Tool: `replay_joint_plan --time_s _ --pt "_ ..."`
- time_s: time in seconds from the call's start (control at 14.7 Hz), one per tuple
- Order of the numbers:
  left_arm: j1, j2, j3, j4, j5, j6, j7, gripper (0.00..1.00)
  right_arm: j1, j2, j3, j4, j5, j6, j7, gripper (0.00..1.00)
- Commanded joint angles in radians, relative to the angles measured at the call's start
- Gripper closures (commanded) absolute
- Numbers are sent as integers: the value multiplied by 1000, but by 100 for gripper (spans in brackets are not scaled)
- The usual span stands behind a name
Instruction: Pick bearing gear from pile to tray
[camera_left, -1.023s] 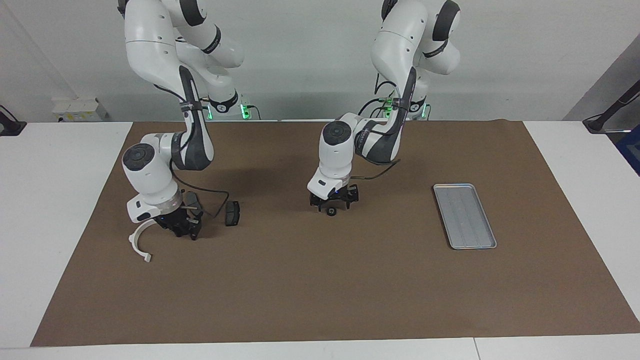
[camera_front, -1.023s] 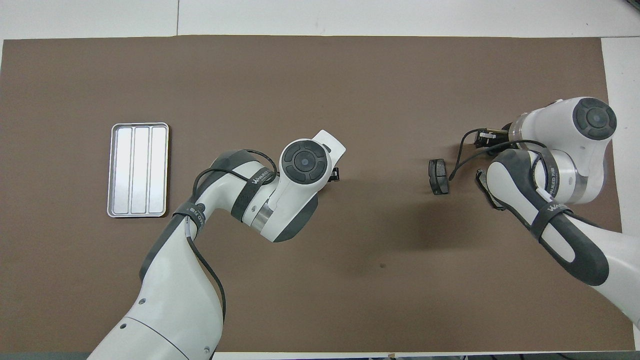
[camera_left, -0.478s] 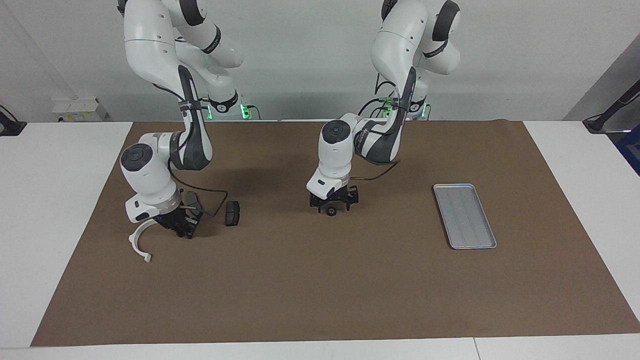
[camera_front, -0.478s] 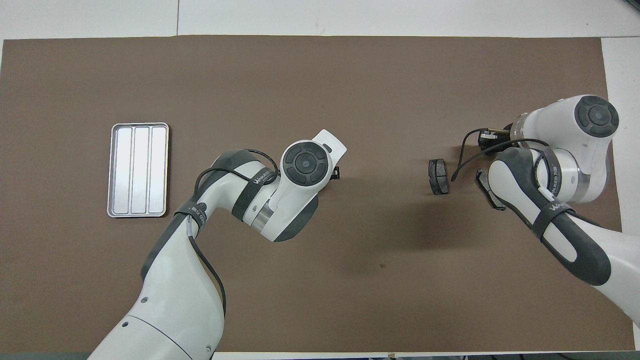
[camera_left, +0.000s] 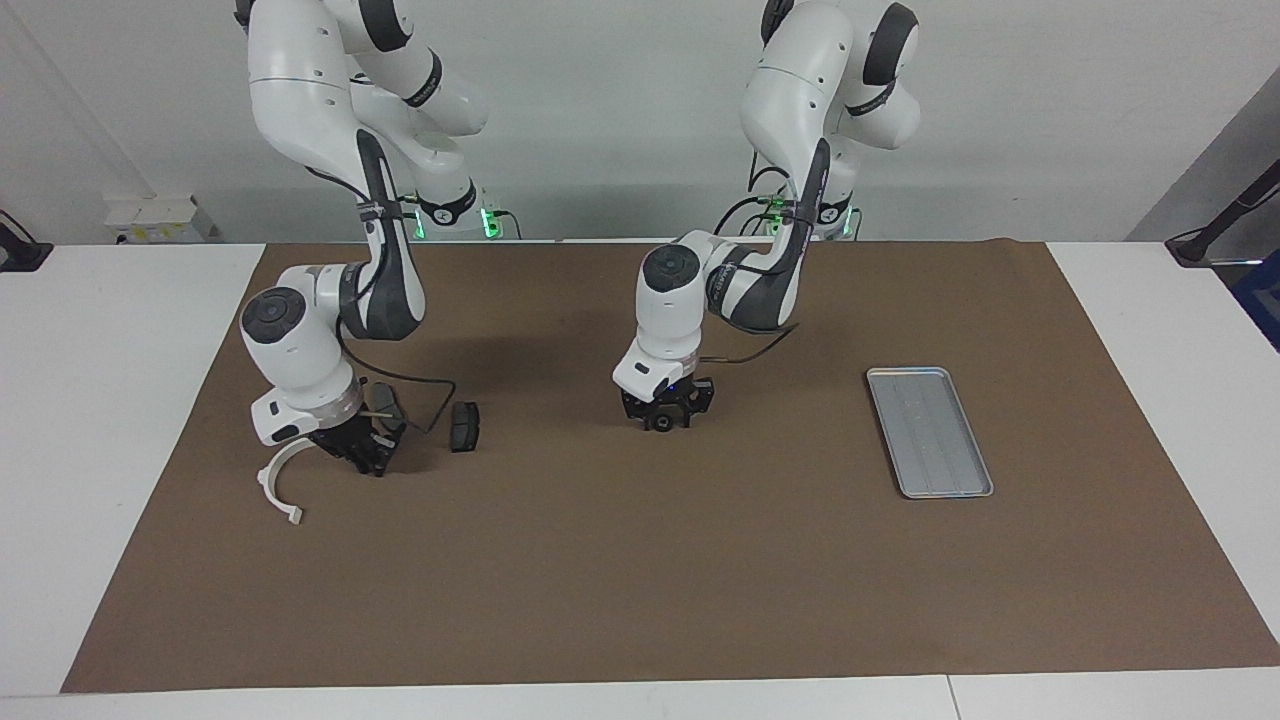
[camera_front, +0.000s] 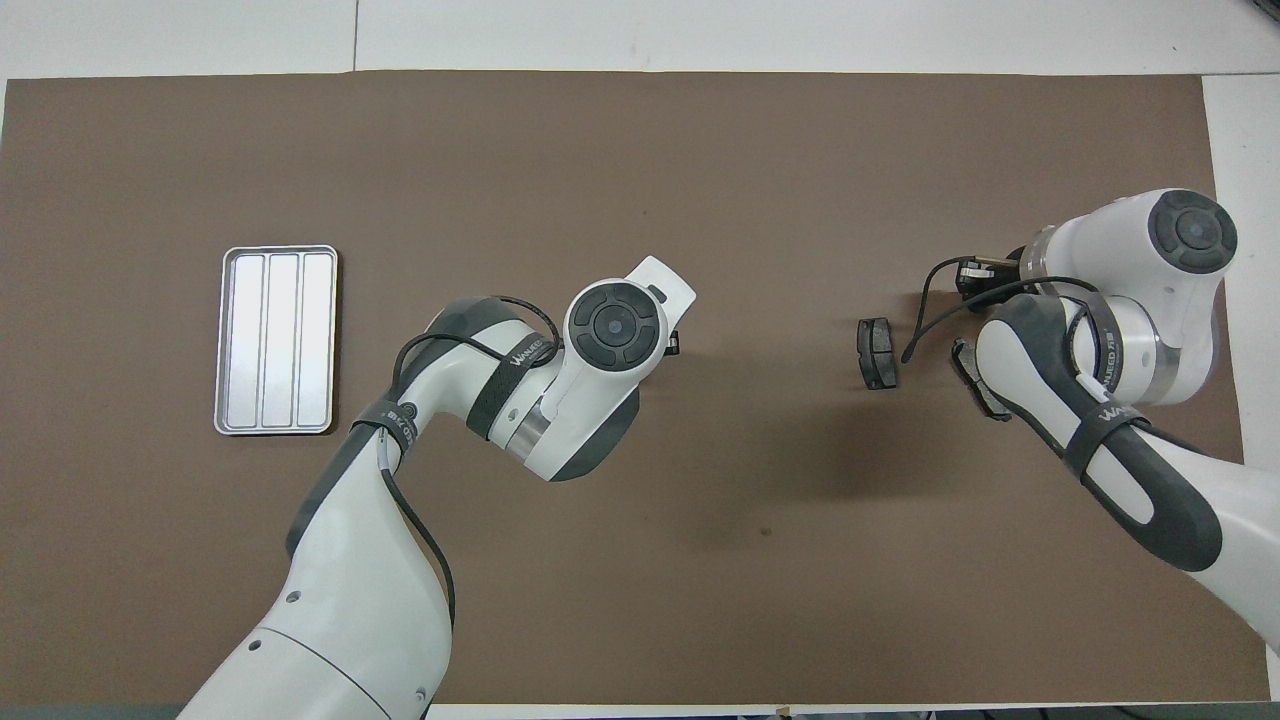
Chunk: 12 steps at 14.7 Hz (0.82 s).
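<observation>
I see the small black gear (camera_left: 662, 424) on the brown mat (camera_left: 640, 560) near the table's middle, between the fingertips of my left gripper (camera_left: 663, 420), which is closing in around it. The tray (camera_left: 929, 431) lies well apart, toward the left arm's end. My right gripper (camera_left: 371, 458) is stopped slightly open, low over the mat beside the white half-ring (camera_left: 277, 484) and a brake pad (camera_left: 464, 426).

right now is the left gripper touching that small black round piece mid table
Not yet. The facing view shows the left gripper down on the mat with its fingertips still closing around the small black round piece, a gap showing.
</observation>
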Motion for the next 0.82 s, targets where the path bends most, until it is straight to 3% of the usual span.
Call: replay_joint_plan --time_s 0.0,0.2,0.48,0.75 --pt "-14 36 20 98 33 -70 -25 100 4 4 9 21 -7 -51 19 100" --pt "11 50 33 241 33 -205 -22 100 7 5 9 89 -14 -141 11 100" --pt "69 22 114 307 32 -271 13 100 13 4 13 172 -30 -245 5 100" --pt "312 -85 105 307 -26 -363 324 100 47 1 15 267 -40 -371 3 100"
